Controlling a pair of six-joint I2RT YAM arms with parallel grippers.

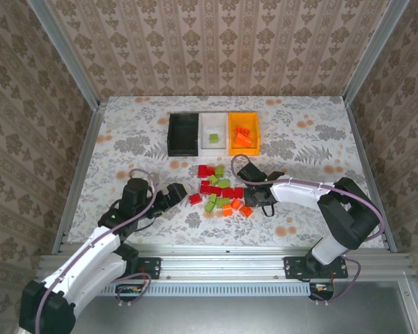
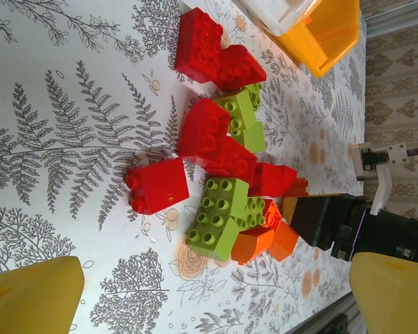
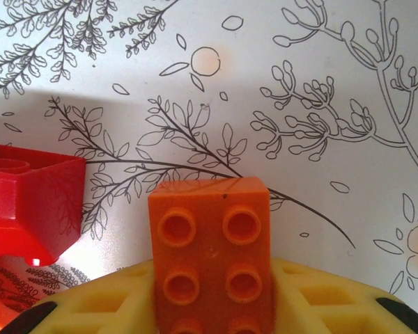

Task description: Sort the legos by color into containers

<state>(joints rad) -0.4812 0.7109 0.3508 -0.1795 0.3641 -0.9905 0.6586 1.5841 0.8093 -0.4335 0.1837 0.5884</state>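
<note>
Legos (image 1: 219,191) lie heaped mid-worktop (image 1: 125,139), nearer than the three joined containers (image 1: 203,138). Right tool (image 1: 251,197) seems clamped on an orange brick (image 3: 212,250) at the heap's right edge. Left tool (image 1: 177,195), fingers apart, sits just left of the heap.

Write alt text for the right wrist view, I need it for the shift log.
An orange lego, studs facing the camera, sits gripped in the right gripper, with its yellow fingers on either side at the bottom centre. A red lego rests on the floral-patterned table to its left, apart from it.
</note>
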